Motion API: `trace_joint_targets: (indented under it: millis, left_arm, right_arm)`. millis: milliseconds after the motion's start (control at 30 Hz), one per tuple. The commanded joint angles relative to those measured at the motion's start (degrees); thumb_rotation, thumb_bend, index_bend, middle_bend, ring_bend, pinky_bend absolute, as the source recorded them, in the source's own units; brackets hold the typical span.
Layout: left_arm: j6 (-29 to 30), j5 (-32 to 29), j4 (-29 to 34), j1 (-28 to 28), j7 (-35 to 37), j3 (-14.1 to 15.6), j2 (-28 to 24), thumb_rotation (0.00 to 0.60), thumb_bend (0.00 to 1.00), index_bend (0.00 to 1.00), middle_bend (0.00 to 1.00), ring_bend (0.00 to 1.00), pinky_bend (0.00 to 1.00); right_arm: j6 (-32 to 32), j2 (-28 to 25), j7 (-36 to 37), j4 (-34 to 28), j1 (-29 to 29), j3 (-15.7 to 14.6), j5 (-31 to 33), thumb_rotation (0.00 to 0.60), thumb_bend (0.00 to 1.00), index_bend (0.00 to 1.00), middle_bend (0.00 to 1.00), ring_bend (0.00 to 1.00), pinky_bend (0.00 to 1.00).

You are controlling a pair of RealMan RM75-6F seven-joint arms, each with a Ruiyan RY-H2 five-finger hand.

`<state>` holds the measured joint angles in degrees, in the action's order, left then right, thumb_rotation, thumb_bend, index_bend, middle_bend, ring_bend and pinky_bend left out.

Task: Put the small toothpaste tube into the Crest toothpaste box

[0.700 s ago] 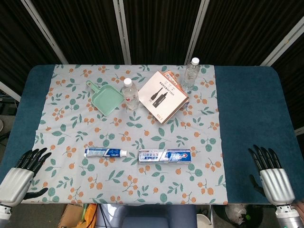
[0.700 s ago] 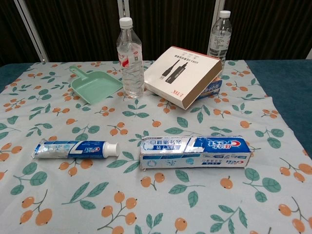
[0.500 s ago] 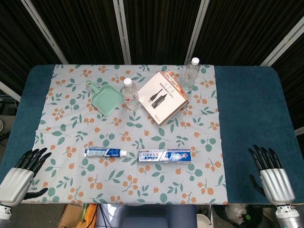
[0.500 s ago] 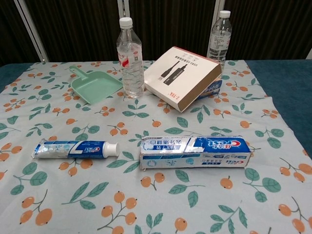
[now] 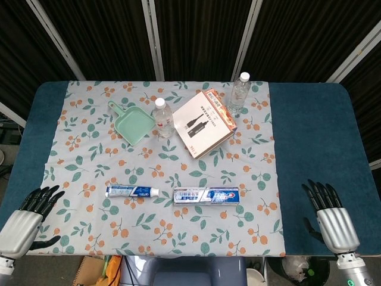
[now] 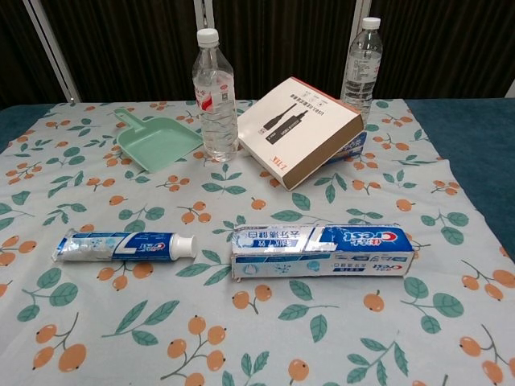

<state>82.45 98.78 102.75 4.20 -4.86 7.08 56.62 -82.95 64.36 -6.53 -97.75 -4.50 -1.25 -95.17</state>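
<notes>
The small toothpaste tube (image 5: 132,191) (image 6: 125,246) lies flat on the floral cloth, white cap pointing right. Just to its right lies the Crest toothpaste box (image 5: 206,195) (image 6: 322,251), its near end toward the cap. My left hand (image 5: 25,221) hovers at the table's front left corner, fingers spread, holding nothing. My right hand (image 5: 329,219) hangs at the front right over the blue cloth, fingers apart and empty. Neither hand shows in the chest view.
At the back stand two water bottles (image 5: 164,118) (image 5: 238,93), a green dustpan (image 5: 133,124) and a tilted white-and-brown carton (image 5: 205,121) leaning on another box (image 6: 348,149). Blue table cloth (image 5: 315,137) flanks the floral cloth.
The right hand has shifted a little left toward the table. The tilted carton at the back has rocked slightly. The left hand, tube and Crest box are unmoved.
</notes>
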Motion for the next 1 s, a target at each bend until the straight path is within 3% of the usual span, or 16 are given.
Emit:
trace_joint_targets:
  millis: [33, 267, 467, 633, 1000]
  left_arm:
    - [-0.06, 0.02, 0.08, 0.06, 0.15, 0.0, -0.03, 0.6, 0.0, 0.0, 0.0, 0.0, 0.0]
    - [-0.52, 0.16, 0.2, 0.35, 0.34, 0.07, -0.19, 0.6, 0.0, 0.0, 0.0, 0.0, 0.0]
    - [-1.04, -0.14, 0.4, 0.61, 1.12, 0.14, -0.73, 0.6, 0.0, 0.0, 0.0, 0.0, 0.0]
    - [-1.76, -0.51, 0.74, 0.95, 1.97, 0.24, -1.3, 0.6, 0.0, 0.0, 0.0, 0.0, 0.0]
    - [-2.25, -0.19, 0.81, 1.3, 2.88, 0.49, -1.76, 0.6, 0.0, 0.0, 0.0, 0.0, 0.0]
  right_arm:
    - [6.41, 0.17, -2.35, -6.25, -3.71, 1.16, 2.62, 0.6, 0.41, 0.0, 0.01, 0.0, 0.04]
    - [17.22, 5.19, -12.26, -14.53, -10.25, 3.5, 9.04, 0.6, 0.41, 0.0, 0.01, 0.0, 0.04]
    - [24.11, 15.86, -25.75, -15.17, -15.99, 5.42, 18.56, 0.6, 0.41, 0.0, 0.01, 0.0, 0.04]
    - [26.21, 26.05, -34.53, -10.69, -20.71, 7.06, 27.74, 0.6, 0.41, 0.0, 0.04, 0.0, 0.04]
    - [24.22, 33.79, -39.16, -5.68, -25.11, 10.09, 33.98, 0.6, 0.41, 0.0, 0.04, 0.0, 0.04]
